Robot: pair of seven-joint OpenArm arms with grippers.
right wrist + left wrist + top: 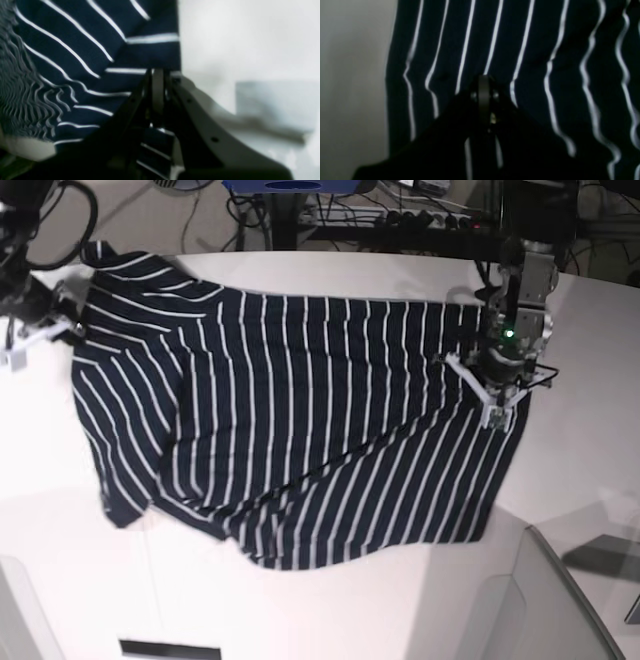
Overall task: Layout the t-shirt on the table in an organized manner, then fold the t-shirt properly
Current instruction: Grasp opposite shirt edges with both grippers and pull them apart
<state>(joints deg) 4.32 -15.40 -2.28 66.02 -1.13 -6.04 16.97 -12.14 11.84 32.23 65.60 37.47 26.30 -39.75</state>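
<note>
Black left gripper point(497, 418) is clamped on the t-shirt point(300, 430) hem at 3 o'clock. Right gripper point(62, 330) pinches the shoulder edge at 9 o'clock. Shirt lies spread, wrinkled, across the white table point(330, 600).

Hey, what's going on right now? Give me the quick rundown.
Left tool shut on t-shirt edge. Right tool shut on opposite edge. Shirt spread across table, still wrinkled. Nothing in the way.
</note>
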